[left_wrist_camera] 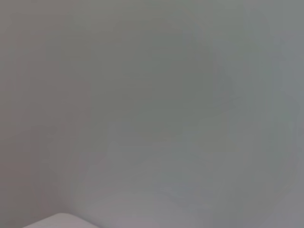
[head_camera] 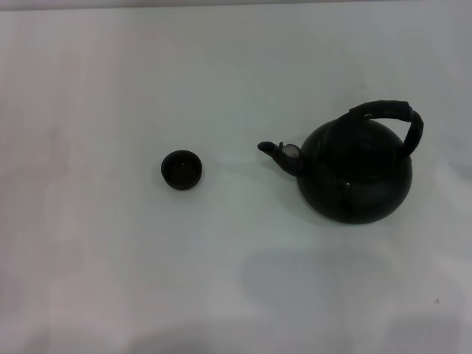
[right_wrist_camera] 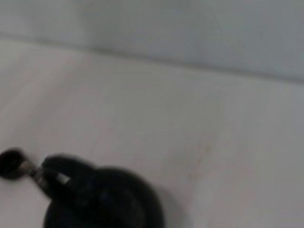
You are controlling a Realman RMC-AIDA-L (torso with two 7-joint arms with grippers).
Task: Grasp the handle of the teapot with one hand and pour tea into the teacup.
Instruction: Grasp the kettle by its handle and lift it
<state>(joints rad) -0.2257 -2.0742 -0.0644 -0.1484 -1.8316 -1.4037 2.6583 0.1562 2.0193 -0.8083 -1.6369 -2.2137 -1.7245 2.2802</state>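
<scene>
The teapot (head_camera: 355, 171) stands upright on the white table (head_camera: 110, 280), right of centre, with its spout (head_camera: 279, 152) pointing left toward the teacup (head_camera: 181, 169). Its black ribbed handle (head_camera: 391, 116) arches over the top and leans toward the back right. The small dark teacup sits alone, left of centre, a short gap away from the spout tip. The right wrist view shows the teapot (right_wrist_camera: 107, 202) from above and behind as a blurred black shape. Neither gripper appears in any view, and nothing touches the teapot or the cup.
The table's far edge (right_wrist_camera: 152, 61) meets a pale wall in the right wrist view. The left wrist view holds a plain grey surface (left_wrist_camera: 152, 114) and a pale rounded corner at the bottom left. A faint shadow (head_camera: 310, 287) lies on the table in front of the teapot.
</scene>
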